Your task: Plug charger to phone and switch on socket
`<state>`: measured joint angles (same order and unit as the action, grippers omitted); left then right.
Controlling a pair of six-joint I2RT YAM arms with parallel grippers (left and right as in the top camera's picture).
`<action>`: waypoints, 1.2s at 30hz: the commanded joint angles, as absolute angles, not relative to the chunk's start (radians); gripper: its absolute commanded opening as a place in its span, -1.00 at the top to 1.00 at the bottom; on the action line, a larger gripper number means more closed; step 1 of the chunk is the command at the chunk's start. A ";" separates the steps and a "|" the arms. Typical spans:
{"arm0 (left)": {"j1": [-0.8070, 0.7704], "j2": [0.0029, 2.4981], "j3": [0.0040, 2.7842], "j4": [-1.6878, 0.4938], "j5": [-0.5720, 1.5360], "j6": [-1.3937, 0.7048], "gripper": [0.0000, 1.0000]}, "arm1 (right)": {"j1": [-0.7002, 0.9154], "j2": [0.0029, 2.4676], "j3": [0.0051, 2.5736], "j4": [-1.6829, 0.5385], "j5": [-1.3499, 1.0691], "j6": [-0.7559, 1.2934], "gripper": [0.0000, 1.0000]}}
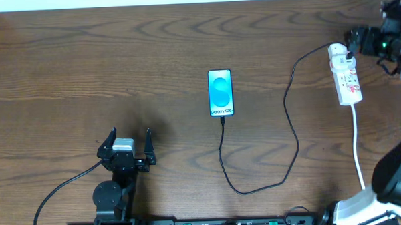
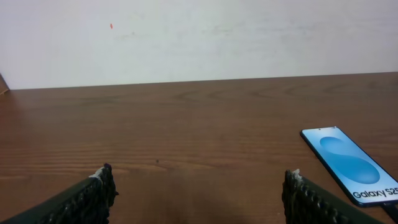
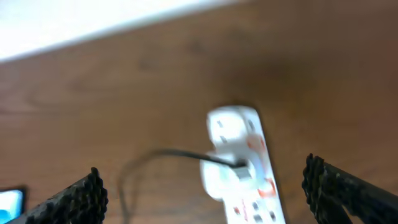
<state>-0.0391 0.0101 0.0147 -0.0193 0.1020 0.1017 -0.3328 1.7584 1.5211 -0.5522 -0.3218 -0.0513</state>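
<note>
From above, the table carries 1 phone, 1 charger cable and 1 power strip. The phone lies face up near the middle. The cable's small tip touches its near edge, but whether the tip is fully seated is too small to tell. The cable loops toward the robot, then runs to the far end of the strip at the right. The strip's white cord trails down toward the right arm's base. The switch on the strip cannot be read. 2 pincers show. The left pincer sits well apart from the phone, fingers spread and empty. The right pincer is dark and partly cut off by the frame edge, just beside the strip's far end.

The left wrist view shows 2 fingers wide apart at the bottom corners, with only bare table between them. The phone is at the right, its lower corner cut off.

The right wrist view is blurred. The right pincer's 2 fingers stand far apart, holding nothing. Between them lies the strip, its near end cut off, with 1 white plug in it and the black cable leaving leftward. A corner of the phone peeks in at the lower left.
</note>
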 commanded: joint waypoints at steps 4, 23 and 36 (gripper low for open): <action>-0.034 0.004 0.004 -0.063 0.116 0.092 -0.73 | -0.257 1.641 1.531 -0.471 -0.335 -0.046 -0.99; -0.034 0.004 0.004 -0.063 0.116 0.092 -0.73 | -0.122 1.447 1.468 -0.422 -0.321 -0.220 -0.99; -0.034 0.004 0.004 -0.063 0.116 0.092 -0.73 | -0.103 1.152 0.942 -0.009 -0.320 -0.252 -0.98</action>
